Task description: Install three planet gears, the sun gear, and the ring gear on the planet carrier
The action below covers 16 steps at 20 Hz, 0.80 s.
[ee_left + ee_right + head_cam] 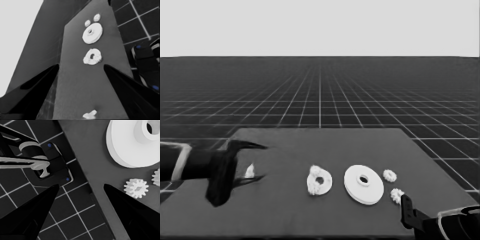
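The dark table [285,210] bears the larger round part [363,184], the smaller round part [319,181], two loose gears [389,175] and a thin white piece [250,171]

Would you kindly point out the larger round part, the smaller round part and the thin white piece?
larger round part [370,189]: head view, flat top face.
smaller round part [326,185]: head view, right rim.
thin white piece [250,171]: head view, its middle.

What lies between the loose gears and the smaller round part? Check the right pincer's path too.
The larger round part lies flat between the loose gears and the smaller round part. Nothing visible separates the right pincer from the nearer gear.
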Each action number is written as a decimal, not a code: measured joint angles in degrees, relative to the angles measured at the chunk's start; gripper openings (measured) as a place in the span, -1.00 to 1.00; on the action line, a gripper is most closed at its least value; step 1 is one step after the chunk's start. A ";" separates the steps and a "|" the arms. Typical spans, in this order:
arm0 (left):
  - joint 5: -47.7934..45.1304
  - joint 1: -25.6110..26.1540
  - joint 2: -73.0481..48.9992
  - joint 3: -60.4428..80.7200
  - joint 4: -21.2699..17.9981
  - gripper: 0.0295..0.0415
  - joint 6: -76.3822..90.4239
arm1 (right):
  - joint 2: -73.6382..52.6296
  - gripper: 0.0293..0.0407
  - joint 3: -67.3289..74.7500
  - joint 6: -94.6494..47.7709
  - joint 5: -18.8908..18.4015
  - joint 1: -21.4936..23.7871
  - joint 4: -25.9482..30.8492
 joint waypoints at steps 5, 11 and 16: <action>-0.69 -0.32 -1.06 0.79 0.09 0.49 1.98 | 17.02 0.69 -45.76 19.38 -9.71 21.49 31.61; -0.74 -0.34 -1.14 0.84 0.10 0.49 2.13 | 27.68 0.61 -67.73 20.29 -14.54 21.34 33.51; -0.74 -0.34 -1.14 0.85 0.10 0.49 2.13 | 31.90 0.61 -75.78 18.05 -6.55 11.49 28.21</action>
